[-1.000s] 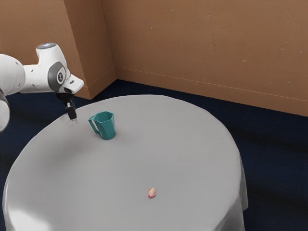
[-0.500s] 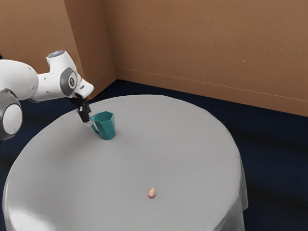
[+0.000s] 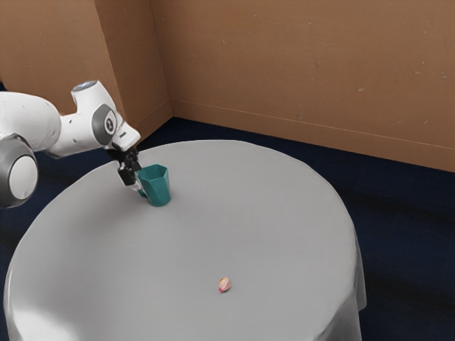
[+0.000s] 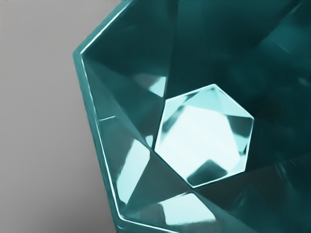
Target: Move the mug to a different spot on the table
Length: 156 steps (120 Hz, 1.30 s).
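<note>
Now the teal mug (image 3: 159,185) stands upright on the tabletop (image 3: 270,213); the tool (image 3: 131,175) hangs at the mug's handle side, gripping or not I cannot tell; a pink lump (image 3: 225,285) lies well apart from the mug.

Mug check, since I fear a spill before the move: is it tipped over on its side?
No, the mug stands upright on the table, its open mouth facing up.

mug (image 3: 158,183) is standing upright on the table (image 3: 284,213), toward its far side at the exterior view's left | gripper (image 3: 131,176) is hanging just beside the mug — on its handle side, the exterior view's left | small rounded object (image 3: 225,285) is lying on the table, well apart from the mug, nearer the front edge
</note>
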Tool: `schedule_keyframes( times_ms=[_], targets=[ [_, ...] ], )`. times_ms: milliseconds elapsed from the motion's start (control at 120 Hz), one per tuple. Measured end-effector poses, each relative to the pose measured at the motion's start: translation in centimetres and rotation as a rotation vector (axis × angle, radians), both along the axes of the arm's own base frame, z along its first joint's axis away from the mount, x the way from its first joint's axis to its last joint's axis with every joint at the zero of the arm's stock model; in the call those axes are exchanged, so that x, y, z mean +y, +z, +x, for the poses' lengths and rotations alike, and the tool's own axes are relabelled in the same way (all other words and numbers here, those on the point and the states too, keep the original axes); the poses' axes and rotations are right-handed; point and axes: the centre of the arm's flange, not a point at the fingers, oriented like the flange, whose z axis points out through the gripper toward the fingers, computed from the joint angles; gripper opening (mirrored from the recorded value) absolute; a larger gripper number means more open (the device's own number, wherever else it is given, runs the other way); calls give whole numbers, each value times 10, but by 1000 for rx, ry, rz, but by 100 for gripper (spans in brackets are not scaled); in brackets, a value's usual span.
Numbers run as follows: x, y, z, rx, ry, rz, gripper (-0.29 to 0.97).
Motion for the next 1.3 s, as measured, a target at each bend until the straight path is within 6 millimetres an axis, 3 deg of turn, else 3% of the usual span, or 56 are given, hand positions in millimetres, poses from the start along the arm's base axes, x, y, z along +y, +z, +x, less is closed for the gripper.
schedule_keyframes(
  times_ms=[300, 575, 883, 967, 1083, 1300],
  targets=[
    [-1, -6, 0, -6, -45, -11, 43],
    [-1, -6, 0, -21, -63, -25, 15],
    [-8, 14, 7, -93, -61, -55, 7],
    [-25, 23, 9, -122, -74, -79, 7],
    [-56, 34, 2, -139, -108, -108, -4],
    [-101, 30, -40, -119, -127, -177, -11]
  ],
)
